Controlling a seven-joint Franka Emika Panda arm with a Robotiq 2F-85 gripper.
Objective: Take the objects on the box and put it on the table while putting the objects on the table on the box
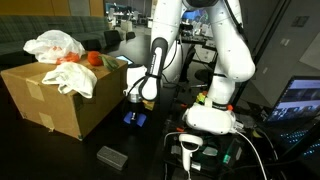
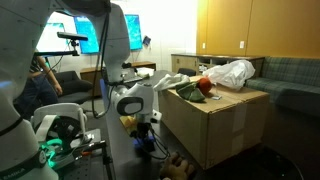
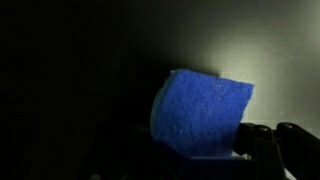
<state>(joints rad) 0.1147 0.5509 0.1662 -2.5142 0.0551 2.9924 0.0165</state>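
Pincer (image 1: 135, 107) low on desk (image 1: 55, 160) at blue sponge (image 3: 200, 110) beside box (image 1: 55, 95); grip unclear. Next: lift sponge onto box.

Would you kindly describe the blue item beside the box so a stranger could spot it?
Find the big brown cardboard box on the dark table. At its end nearest the white robot arm, the gripper reaches down to the blue block. It is the only bright blue thing there, rough and spongy, unlike the flat grey slab farther out.
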